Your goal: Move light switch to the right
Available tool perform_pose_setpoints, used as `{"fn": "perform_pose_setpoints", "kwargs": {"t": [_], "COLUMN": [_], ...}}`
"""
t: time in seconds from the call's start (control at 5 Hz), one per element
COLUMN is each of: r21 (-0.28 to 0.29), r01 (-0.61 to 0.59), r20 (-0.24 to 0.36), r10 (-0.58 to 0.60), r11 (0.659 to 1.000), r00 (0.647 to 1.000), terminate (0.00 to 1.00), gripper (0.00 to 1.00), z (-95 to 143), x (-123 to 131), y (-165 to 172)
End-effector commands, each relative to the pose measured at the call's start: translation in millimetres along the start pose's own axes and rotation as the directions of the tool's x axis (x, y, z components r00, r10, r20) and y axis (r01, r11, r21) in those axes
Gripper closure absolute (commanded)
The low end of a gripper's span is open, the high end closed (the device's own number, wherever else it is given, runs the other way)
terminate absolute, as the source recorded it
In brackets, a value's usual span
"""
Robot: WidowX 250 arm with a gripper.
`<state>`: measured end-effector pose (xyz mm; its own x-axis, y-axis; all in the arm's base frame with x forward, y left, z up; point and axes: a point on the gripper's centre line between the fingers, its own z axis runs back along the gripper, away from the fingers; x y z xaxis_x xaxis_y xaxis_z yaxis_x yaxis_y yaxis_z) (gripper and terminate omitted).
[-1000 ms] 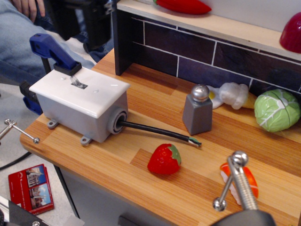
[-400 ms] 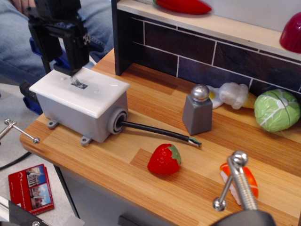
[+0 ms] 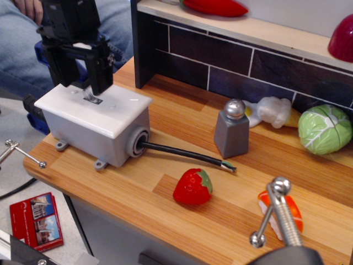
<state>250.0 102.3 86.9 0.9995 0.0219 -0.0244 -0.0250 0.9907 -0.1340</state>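
The light switch (image 3: pixel 90 97) is a small silvery toggle lever on a white faceplate (image 3: pixel 118 106) topping a grey box (image 3: pixel 88 135) at the left of the wooden counter. A black cable (image 3: pixel 182 154) runs from the box to the right. My black gripper (image 3: pixel 81 85) hangs over the faceplate, open, its two fingers (image 3: pixel 102 69) straddling the lever, one on each side. The fingertips are just above the faceplate. I cannot tell whether a finger touches the lever.
A grey salt shaker (image 3: pixel 232 130) stands mid-counter, a toy strawberry (image 3: pixel 192 187) in front of it. A cabbage (image 3: pixel 325 129) and white toy (image 3: pixel 271 111) lie by the dark back wall (image 3: pixel 220 58). A blue clamp (image 3: pixel 39 52) is behind the gripper. A metal clamp screw (image 3: pixel 281 212) rises at front right.
A second ago the gripper was partly in view at the top edge. It came down from the upper left and has shifted right, its fingers now around the lever.
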Motion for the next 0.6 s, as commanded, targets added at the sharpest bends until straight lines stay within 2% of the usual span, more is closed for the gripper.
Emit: {"fn": "perform_pose_setpoints", "kwargs": {"t": [0.0,0.2,0.4], "r21": [-0.01,-0.016,-0.042], "r01": [-0.038,-0.06,-0.077], "r20": [0.053,0.056,0.028], "r10": [0.038,0.06,0.078], "r11": [0.999,0.998,0.996], "r00": [0.998,0.997,0.997], "terminate": [0.0,0.0,0.0], "gripper": [0.0,0.0,0.0], "z": [-8,-13,-10], "x": [2,7,10], "y": [-4,-12,-25]}}
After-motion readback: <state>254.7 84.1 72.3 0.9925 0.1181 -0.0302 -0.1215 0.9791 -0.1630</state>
